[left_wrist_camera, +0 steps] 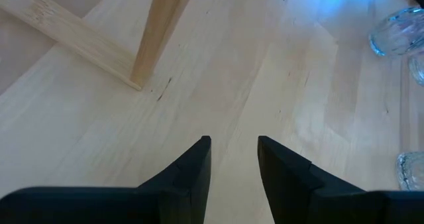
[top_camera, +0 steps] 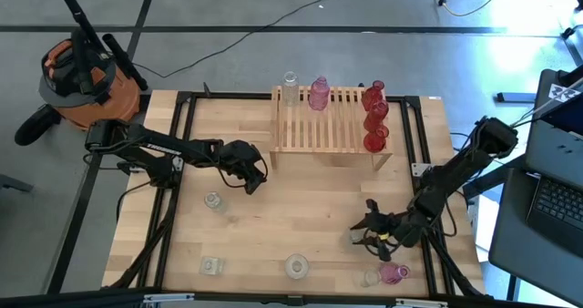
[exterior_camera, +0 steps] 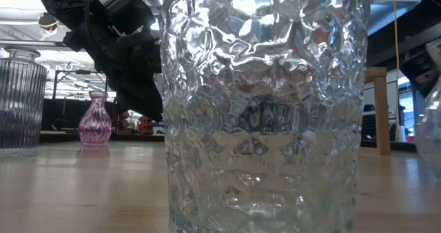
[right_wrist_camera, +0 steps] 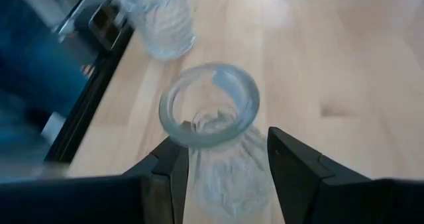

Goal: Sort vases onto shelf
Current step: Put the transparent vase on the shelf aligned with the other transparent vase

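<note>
My right gripper (right_wrist_camera: 225, 168) seems part open around the clear vase (right_wrist_camera: 212, 111), slick, brittle glass sitting between my fingers, best held below its rim.

In the low view a dimpled clear vase (exterior_camera: 265, 109) filled the frame's centre, cut off top and bottom, hiding the shelf.

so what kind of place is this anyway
Likely a robotics lab or workshop: a plank table on a bare concrete floor with cables, an orange shop vacuum beside it, and a laptop at the table's right.
</note>
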Available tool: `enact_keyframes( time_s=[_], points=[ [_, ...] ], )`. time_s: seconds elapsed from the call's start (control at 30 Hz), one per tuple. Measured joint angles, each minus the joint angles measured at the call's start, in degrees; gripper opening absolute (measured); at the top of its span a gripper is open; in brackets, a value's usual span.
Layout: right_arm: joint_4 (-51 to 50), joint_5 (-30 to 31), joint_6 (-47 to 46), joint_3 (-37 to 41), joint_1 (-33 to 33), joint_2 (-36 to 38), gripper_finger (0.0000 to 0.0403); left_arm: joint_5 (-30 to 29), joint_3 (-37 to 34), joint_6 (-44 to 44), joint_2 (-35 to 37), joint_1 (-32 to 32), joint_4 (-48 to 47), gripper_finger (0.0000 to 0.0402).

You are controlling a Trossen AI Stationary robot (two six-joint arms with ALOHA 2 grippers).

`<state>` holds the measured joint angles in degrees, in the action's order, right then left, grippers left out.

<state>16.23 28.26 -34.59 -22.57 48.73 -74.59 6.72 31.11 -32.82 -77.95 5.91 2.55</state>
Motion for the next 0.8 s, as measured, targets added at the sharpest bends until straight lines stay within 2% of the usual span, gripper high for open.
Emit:
enact_keyframes(
  time_s=[0.43,0.8],
  points=[
    [2.2,9.7,2.2,0.0,-0.6,-2.6,0.0152,0.5,0.0,0.4,0.0,0.0,0.0,0.0117],
    [4.3,9.7,9.3,0.0,-8.6,-2.6,0.0152,0.5,0.0,0.4,0.0,0.0,0.0,0.0117]
  ],
)
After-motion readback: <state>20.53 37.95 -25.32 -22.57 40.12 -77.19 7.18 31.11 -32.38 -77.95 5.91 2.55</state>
